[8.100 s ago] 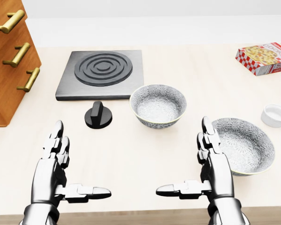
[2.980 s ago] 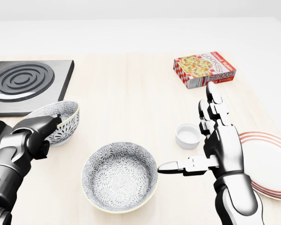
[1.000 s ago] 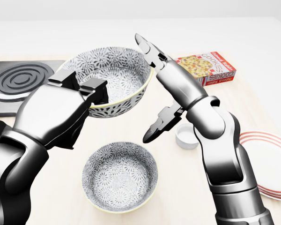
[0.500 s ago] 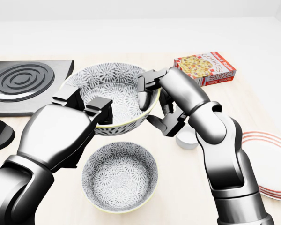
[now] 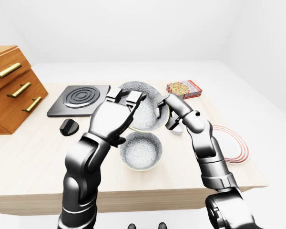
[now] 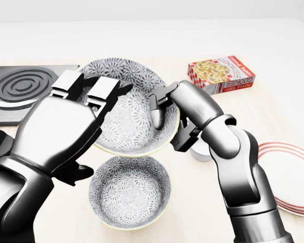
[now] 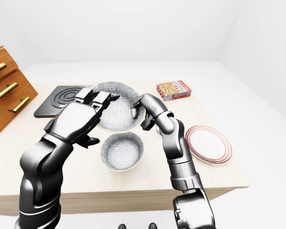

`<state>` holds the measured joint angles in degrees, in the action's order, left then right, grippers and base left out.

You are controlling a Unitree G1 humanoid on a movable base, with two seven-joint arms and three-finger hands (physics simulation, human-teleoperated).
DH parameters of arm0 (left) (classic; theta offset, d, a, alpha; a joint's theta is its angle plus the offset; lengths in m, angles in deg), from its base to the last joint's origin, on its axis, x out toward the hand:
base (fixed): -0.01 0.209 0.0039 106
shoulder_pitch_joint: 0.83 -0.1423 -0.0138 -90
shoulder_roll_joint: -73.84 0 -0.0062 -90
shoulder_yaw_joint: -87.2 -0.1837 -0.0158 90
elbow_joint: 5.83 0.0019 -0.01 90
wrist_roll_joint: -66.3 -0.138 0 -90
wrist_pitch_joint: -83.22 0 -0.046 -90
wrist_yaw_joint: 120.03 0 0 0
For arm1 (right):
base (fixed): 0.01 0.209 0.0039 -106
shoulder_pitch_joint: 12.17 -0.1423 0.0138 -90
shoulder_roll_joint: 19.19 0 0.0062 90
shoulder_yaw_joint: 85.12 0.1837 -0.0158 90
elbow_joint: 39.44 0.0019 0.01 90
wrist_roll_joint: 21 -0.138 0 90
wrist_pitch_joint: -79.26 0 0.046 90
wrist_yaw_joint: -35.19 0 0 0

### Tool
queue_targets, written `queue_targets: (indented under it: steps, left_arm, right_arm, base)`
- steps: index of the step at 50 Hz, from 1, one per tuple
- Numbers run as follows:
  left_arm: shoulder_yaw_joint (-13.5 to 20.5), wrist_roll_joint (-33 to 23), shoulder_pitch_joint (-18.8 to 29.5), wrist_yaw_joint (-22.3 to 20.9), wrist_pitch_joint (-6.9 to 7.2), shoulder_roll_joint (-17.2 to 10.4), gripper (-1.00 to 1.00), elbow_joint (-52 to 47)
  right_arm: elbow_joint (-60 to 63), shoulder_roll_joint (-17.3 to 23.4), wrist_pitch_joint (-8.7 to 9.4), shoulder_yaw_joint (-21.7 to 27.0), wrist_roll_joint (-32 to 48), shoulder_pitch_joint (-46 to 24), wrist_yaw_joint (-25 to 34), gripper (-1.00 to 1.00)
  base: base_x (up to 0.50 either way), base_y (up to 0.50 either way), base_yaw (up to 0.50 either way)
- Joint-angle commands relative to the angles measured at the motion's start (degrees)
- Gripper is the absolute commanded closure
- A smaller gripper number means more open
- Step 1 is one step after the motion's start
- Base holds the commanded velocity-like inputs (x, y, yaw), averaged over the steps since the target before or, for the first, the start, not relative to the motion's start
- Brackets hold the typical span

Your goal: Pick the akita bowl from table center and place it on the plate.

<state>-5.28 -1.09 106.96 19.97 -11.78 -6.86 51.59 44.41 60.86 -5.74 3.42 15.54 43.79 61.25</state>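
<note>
The akita bowl, white with a grey flower pattern and a pale yellow rim, hangs in the air above the table, tipped so its inside faces the camera. My left hand is open in front of its left side, fingers spread. My right hand is shut on the right rim, with fingertips inside the bowl and the thumb underneath. The white plate with red rings lies on the table at the right edge of the head view, well apart from the bowl.
A second patterned bowl sits on the table just below the held one. A small white cup peeks out behind my right forearm. Also present are a cookie box, a stove plate, a black knob and a wooden cabinet.
</note>
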Motion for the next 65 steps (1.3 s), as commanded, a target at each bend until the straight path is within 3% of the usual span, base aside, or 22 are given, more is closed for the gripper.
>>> queue_targets:
  steps: [1,17,25,37,40,45,49,55,56,65]
  left_arm:
    - [1.1,2.5,4.4,0.0,0.0,0.2,-1.0,-0.3]
    - [0.8,3.5,5.8,0.0,0.0,0.8,-1.0,-1.7]
    - [1.0,4.1,7.7,0.0,1.84,0.6,-1.0,-3.0]
    - [2.4,5.1,8.6,0.0,2.86,-0.9,-1.0,-2.5]
    - [3.4,5.6,7.9,0.0,4.25,-1.2,-1.0,-2.3]
    - [5.2,7.0,6.4,0.0,5.42,-2.9,-1.0,-1.1]
    - [6.4,7.9,6.1,0.0,7.72,-3.8,-1.0,-1.0]
    - [7.5,8.1,6.1,0.0,9.03,-5.3,-1.0,1.5]
    - [7.4,8.2,5.8,0.0,10.0,-4.6,-1.0,1.2]
    - [5.9,8.3,3.8,0.0,10.0,-3.7,-1.0,2.5]
  right_arm:
    - [-1.9,-0.1,0.0,0.6,-1.1,-0.2,-1.1,1.0]
    - [-2.7,0.5,0.0,0.7,-0.6,-0.2,-0.5,1.0]
    - [-4.1,2.1,0.0,1.2,1.3,-1.7,0.7,1.0]
    - [-2.3,6.7,0.0,4.4,2.6,-1.1,3.3,1.0]
    - [-0.8,8.6,0.0,5.9,2.6,0.7,4.0,1.0]
    - [3.6,11.1,0.0,8.3,2.4,4.9,6.0,1.0]
    - [7.2,12.9,0.0,10.8,1.7,8.5,7.4,1.0]
    - [10.1,14.8,0.0,13.8,0.8,12.4,8.3,1.0]
    - [10.7,15.4,0.0,14.8,0.6,13.7,8.5,1.0]
    - [11.8,17.9,0.0,18.9,0.0,17.1,9.0,1.0]
  base:
    - [0.0,0.0,0.0]
    - [0.0,0.0,0.0]
    - [0.0,0.0,0.0]
    - [0.0,0.0,0.0]
    - [0.0,0.0,0.0]
    - [0.0,0.0,0.0]
    - [0.0,0.0,0.0]
    - [0.0,0.0,0.0]
    - [0.0,0.0,0.0]
    - [0.0,0.0,0.0]
